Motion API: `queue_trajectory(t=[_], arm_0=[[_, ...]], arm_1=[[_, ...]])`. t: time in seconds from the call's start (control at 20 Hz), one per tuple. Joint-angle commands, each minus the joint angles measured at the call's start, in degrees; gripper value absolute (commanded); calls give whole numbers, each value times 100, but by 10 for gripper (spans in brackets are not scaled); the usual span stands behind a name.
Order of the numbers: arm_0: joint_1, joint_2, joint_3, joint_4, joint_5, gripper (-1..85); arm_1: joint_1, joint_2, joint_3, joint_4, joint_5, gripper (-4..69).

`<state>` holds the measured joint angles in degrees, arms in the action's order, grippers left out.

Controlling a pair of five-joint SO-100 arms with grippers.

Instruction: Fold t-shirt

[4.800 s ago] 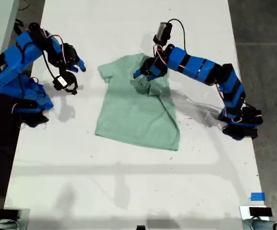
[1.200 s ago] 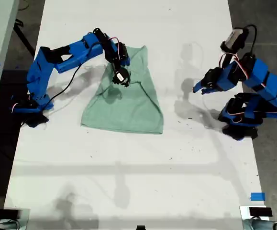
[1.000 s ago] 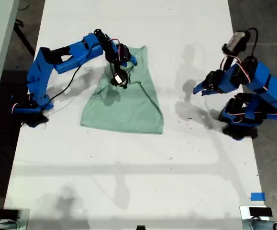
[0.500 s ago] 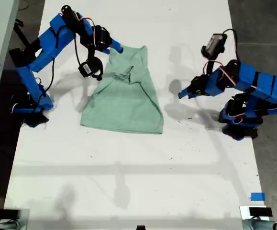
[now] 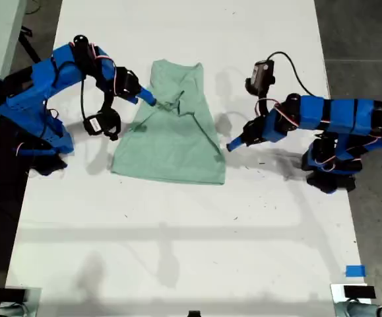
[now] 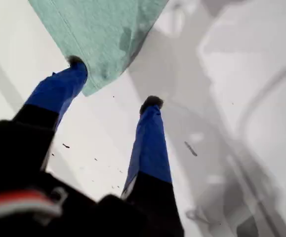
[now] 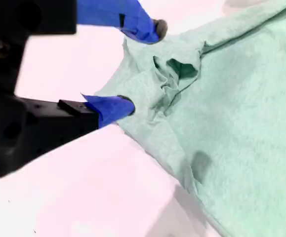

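The pale mint-green t-shirt lies flat on the white table, both sides folded in, with a bunched ridge near its upper middle. My second gripper is on the arm at the exterior view's left. It is open at the shirt's edge, with its blue fingertips on either side of the crumpled cloth. My first gripper, on the arm at the exterior view's right, is open beside the shirt's lower corner. One of its fingertips hovers over the hem and the other over bare table.
A blue tape mark sits near the table's front corner at the exterior view's right. Small black devices stand at both front corners. Dark floor borders the table on both sides.
The second gripper let go of the shirt's folded side and drew back towards the exterior view's left. The first arm reached in from the right towards the shirt's lower corner.
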<state>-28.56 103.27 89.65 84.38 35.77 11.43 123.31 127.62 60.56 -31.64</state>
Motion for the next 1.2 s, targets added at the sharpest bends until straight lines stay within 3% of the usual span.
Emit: queue_trajectory(t=[0.0,0.3,0.9,1.0,1.1,1.15], arm_0=[[246,738,448,-229,-211,234],[431,1099,923,-325,-404,228],[272,1248,1336,-527,-422,222],[237,1274,1389,-554,-422,221],[193,1301,1424,-563,-404,220],[176,1318,1450,-571,-396,220]], arm_1=[[-114,-229,-712,-448,-229,279],[-132,-1362,-984,-1028,-510,284],[18,-3076,-1591,-1538,-756,257],[26,-3296,-1670,-1591,-756,209],[35,-3480,-1775,-1591,-738,61],[35,-3533,-1819,-1591,-738,50]])
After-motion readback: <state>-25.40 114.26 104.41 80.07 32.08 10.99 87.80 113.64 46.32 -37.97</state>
